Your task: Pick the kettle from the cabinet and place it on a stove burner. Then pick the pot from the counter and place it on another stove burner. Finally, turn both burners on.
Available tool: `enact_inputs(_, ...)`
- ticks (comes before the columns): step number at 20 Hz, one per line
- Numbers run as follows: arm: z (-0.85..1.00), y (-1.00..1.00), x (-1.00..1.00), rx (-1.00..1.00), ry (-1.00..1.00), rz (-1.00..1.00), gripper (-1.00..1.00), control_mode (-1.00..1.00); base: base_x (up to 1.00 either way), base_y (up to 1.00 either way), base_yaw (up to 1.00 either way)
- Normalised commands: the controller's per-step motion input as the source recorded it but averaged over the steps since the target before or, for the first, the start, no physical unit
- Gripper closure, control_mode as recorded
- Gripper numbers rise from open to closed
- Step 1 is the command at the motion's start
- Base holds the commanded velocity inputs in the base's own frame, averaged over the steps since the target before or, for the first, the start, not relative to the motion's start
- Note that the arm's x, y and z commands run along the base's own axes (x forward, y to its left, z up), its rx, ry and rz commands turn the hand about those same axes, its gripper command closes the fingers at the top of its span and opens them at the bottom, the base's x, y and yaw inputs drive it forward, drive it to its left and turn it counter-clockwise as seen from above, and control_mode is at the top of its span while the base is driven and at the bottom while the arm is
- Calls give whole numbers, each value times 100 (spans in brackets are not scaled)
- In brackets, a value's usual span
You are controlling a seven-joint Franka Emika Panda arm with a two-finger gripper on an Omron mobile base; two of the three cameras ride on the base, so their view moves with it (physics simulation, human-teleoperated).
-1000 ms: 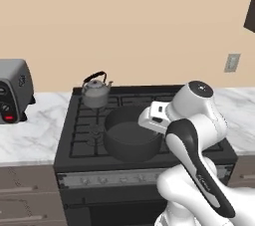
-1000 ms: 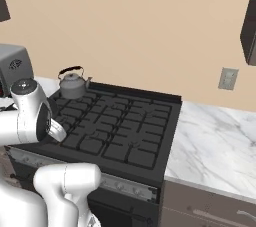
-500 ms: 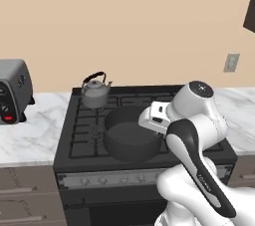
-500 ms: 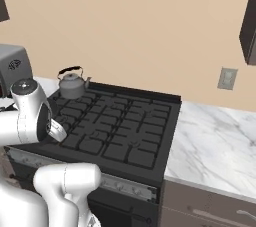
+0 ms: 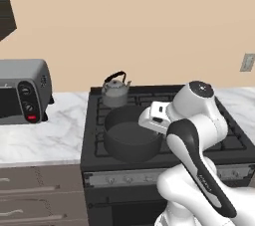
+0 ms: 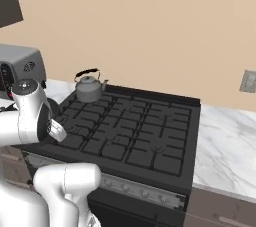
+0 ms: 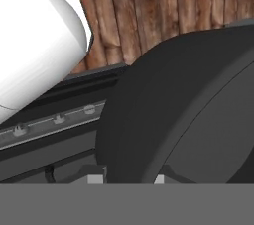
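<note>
A kitchen: stove (image 5: 99, 135), toaster oven (image 5: 22, 90) (marble counter (image 5: 45, 140) too).

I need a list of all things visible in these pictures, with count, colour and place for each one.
kettle: one, grey with black handle, on the back left burner
pot: one, dark grey, in the air at the front of the stove, gripper at its rim
stove: one, black with black grates, between the counter parts
knobs: a row, grey, on the stove front
counter: white marble, on both sides of the stove
toaster oven: one, grey, on the counter left of the stove
drawers: brown, under the counter
outlet: one, grey, on the beige wall at the right
arm: one, white with dark joints
gripper: one, shut on the pot rim
</note>
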Motion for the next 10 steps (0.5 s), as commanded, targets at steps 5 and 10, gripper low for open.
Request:
enact_inputs(5,0,0,0,0,0,0,100,100,12,7,0)
enact_inputs(10,0,0,0,0,0,0,100,100,2,-61,0)
